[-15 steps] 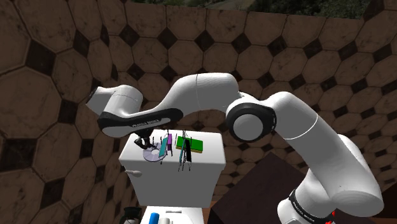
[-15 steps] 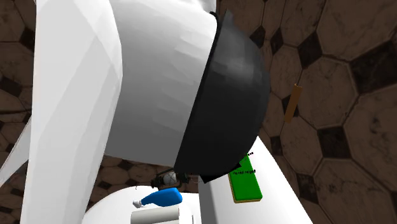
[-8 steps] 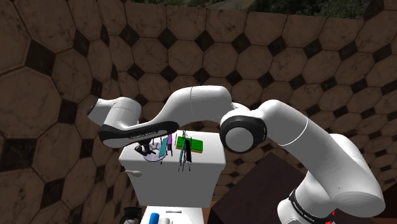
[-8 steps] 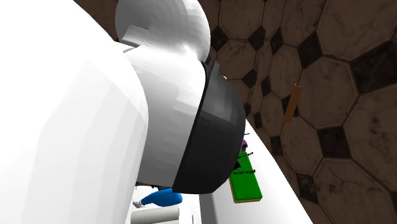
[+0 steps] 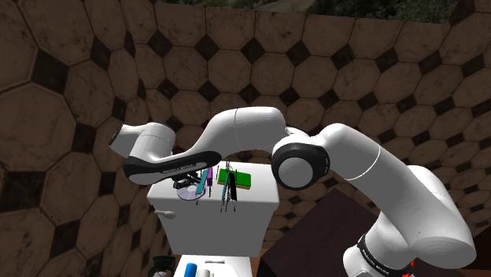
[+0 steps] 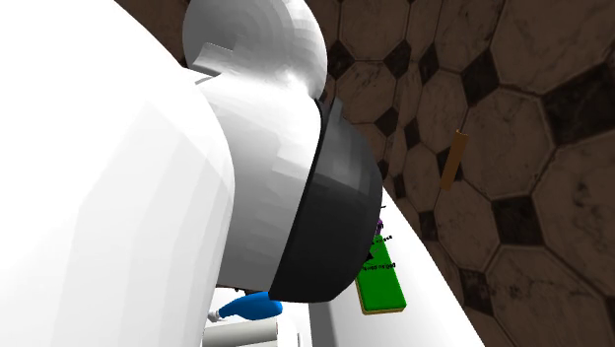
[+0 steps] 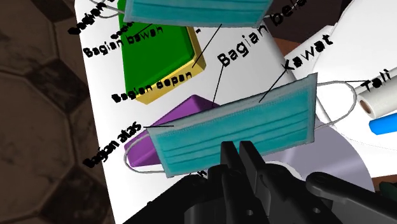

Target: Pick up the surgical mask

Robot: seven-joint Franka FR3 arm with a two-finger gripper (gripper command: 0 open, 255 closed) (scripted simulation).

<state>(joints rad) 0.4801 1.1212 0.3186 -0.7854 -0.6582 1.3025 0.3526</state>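
The surgical mask [image 7: 242,124] is a teal pleated sheet with thin ear loops and printed black labels around it. In the wrist view it lies right in front of my gripper [image 7: 236,151]. The two black fingers [image 7: 228,159] have come together on the mask's near edge. In the shoulder view the mask [image 5: 201,182] stands as a thin teal strip on the white tank top [image 5: 252,206], with my gripper [image 5: 190,183] low beside it on that view's left.
A green box [image 5: 236,176] and a purple block [image 7: 194,105] sit behind the mask. A second teal mask [image 7: 191,11] lies further off. A lavender disc [image 7: 337,153], a white roll [image 7: 382,97] and a blue bottle [image 6: 254,306] are nearby. Tiled walls surround the tank.
The arm sank toward the tank top, then held still. In the last half second the fingers went from wide apart to closed on the mask's edge.
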